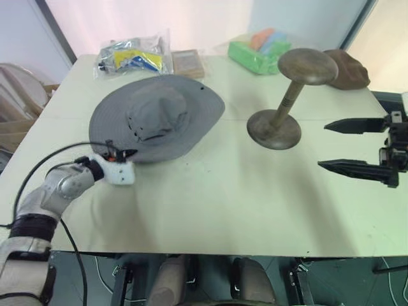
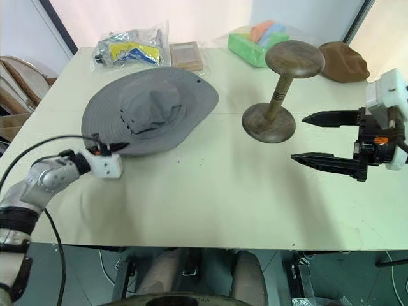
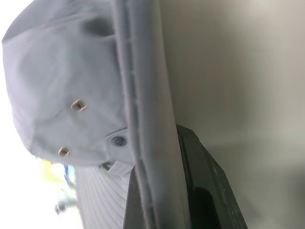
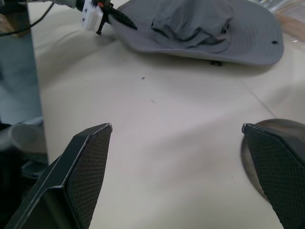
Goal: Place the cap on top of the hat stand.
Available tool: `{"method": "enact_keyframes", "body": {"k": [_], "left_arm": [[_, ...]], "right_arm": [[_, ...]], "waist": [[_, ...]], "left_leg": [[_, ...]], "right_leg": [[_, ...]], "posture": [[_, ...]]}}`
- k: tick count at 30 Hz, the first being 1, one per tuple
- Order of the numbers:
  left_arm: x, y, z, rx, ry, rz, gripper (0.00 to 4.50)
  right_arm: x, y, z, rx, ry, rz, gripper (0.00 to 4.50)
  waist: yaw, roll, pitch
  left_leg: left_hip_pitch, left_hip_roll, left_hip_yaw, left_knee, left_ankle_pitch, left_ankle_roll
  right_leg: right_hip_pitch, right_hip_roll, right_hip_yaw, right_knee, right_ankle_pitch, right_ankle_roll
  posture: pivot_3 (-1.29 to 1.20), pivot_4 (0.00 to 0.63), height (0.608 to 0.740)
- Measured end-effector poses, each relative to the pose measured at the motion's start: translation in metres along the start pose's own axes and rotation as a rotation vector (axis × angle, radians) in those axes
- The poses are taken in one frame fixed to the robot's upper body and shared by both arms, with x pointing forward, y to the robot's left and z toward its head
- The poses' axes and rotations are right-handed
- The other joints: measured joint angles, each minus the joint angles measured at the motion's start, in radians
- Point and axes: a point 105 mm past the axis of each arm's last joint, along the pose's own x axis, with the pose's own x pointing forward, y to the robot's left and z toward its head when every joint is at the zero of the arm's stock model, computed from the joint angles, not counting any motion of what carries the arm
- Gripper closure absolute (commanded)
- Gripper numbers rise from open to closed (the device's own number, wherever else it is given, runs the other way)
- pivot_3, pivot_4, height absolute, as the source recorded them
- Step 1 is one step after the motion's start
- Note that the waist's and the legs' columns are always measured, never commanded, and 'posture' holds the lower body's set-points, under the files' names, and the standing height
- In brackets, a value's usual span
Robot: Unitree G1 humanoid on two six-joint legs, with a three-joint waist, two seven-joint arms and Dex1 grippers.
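- Now I see the cap (image 1: 156,118) lying flat on the table (image 1: 210,197), to the left of the hat stand (image 1: 290,95).
- My left gripper (image 2: 121,148) is at the near edge of the cap's brim. Its jaws are closed on the brim, one finger (image 3: 209,191) under the fabric.
- My right gripper (image 2: 328,138) hangs over the table just right of the stand's round base, well apart from the cap. Its jaws are wide open and hold nothing.
- Upright and bare, the stand has no cap on top.

Pale table (image 1: 210,210): cap (image 1: 156,118), stand (image 1: 287,102), brown cap (image 1: 349,69), green pack (image 1: 258,51), plastic bag (image 1: 132,57), wood block (image 1: 188,64).
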Motion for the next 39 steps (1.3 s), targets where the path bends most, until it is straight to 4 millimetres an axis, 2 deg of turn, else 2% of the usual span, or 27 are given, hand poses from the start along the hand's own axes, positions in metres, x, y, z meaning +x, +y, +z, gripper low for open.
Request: {"method": "enact_keyframes", "body": {"k": [2,4,7,10,14,18,20,22,26,29,32,36,39], "left_arm": [[0.009,0.022,0.005,-0.092,-0.012,0.039,4.48],[0.017,0.056,0.017,-0.105,-0.048,0.093,4.48],[0.027,0.112,0.05,-0.075,-0.147,0.193,4.48],[0.043,0.152,0.093,-0.088,-0.27,0.266,4.48],[0.061,0.181,0.149,-0.023,-0.412,0.29,4.48],[0.062,0.198,0.212,0.205,-0.581,0.325,4.48],[0.059,0.195,0.237,0.385,-0.651,0.338,4.48],[0.06,0.184,0.251,0.504,-0.7,0.329,4.48],[0.07,0.145,0.266,0.688,-0.791,0.262,4.48],[0.084,0.107,0.261,0.791,-0.805,0.167,4.48],[0.102,0.078,0.255,0.819,-0.785,0.115,4.48],[0.116,0.055,0.257,0.825,-0.787,0.099,4.48],[0.125,0.054,0.256,0.785,-0.754,0.101,4.48]], "right_arm": [[-0.002,0.0,0.001,-0.008,-0.003,-0.012,0.0],[-0.005,0.0,0.0,-0.007,-0.001,-0.03,0.0],[-0.011,-0.004,-0.001,-0.022,0.011,-0.073,0.0],[-0.026,-0.011,0.006,-0.042,-0.009,-0.142,0.0],[-0.046,-0.019,0.012,-0.054,-0.028,-0.235,0.0],[-0.065,-0.024,0.014,-0.038,-0.043,-0.324,0.0],[-0.076,-0.024,0.012,-0.021,-0.037,-0.37,0.0],[-0.083,-0.023,0.012,-0.007,-0.037,-0.403,0.0],[-0.106,-0.019,0.009,0.053,-0.087,-0.501,0.0],[-0.118,-0.019,0.004,0.109,-0.131,-0.57,0.0],[-0.124,-0.017,-0.001,0.14,-0.149,-0.615,0.0],[-0.122,-0.012,-0.007,0.159,-0.153,-0.625,0.0],[-0.123,-0.009,-0.011,0.175,-0.155,-0.64,0.0]], "waist": [[-0.001,-0.001,0.001],[0.0,-0.003,0.002],[0.003,-0.004,0.002],[0.003,-0.004,0.002],[-0.001,-0.007,0.004],[0.0,-0.008,0.005],[0.0,-0.007,0.004],[-0.002,-0.007,0.004],[0.0,-0.007,0.004],[0.0,-0.007,0.004],[0.004,-0.007,0.004],[0.004,-0.007,0.004],[0.003,-0.008,0.005]], "left_leg": [[-0.004,0.001,-0.002,0.005,-0.001,0.001],[-0.009,0.002,-0.004,0.012,-0.002,0.003],[-0.014,0.002,-0.004,0.018,-0.001,0.007],[-0.016,0.0,-0.004,0.025,-0.003,0.01],[-0.017,-0.001,-0.002,0.027,-0.004,0.013],[-0.02,-0.001,-0.002,0.027,-0.004,0.013],[-0.02,-0.001,-0.002,0.026,-0.004,0.013],[-0.019,-0.001,-0.002,0.025,-0.005,0.015],[-0.019,-0.001,-0.003,0.026,-0.008,0.019],[-0.019,-0.001,-0.003,0.026,-0.008,0.02],[-0.02,-0.001,-0.003,0.026,-0.008,0.02],[-0.026,-0.001,-0.003,0.029,-0.007,0.023],[-0.029,-0.001,-0.003,0.03,-0.007,0.024]], "right_leg": [[0.0,0.001,-0.002,0.0,0.0,0.0],[0.0,0.002,-0.005,0.001,0.001,0.002],[-0.001,0.002,-0.005,0.001,0.003,0.005],[0.002,0.001,-0.006,0.0,0.004,0.008],[0.004,0.001,-0.005,-0.001,0.006,0.01],[0.002,0.0,-0.005,-0.001,0.005,0.011],[0.002,0.0,-0.005,-0.002,0.005,0.012],[0.002,0.0,-0.004,-0.002,0.005,0.012],[0.002,0.0,-0.004,-0.002,0.005,0.012],[0.001,-0.001,-0.004,-0.002,0.005,0.012],[-0.001,-0.001,-0.004,-0.002,0.005,0.012],[-0.004,-0.001,-0.004,-0.001,0.006,0.013],[-0.006,-0.001,-0.004,-0.001,0.006,0.014]], "posture": [[0.0,0.15,0.735],[0.0,0.15,0.735],[0.0,0.15,0.735],[0.0,0.15,0.735],[0.0,0.15,0.735],[0.0,0.15,0.735],[0.0,0.15,0.735],[0.0,0.15,0.735],[0.0,0.15,0.735],[0.0,0.15,0.735],[0.0,0.15,0.735],[0.0,0.15,0.735],[0.0,0.15,0.735]]}}
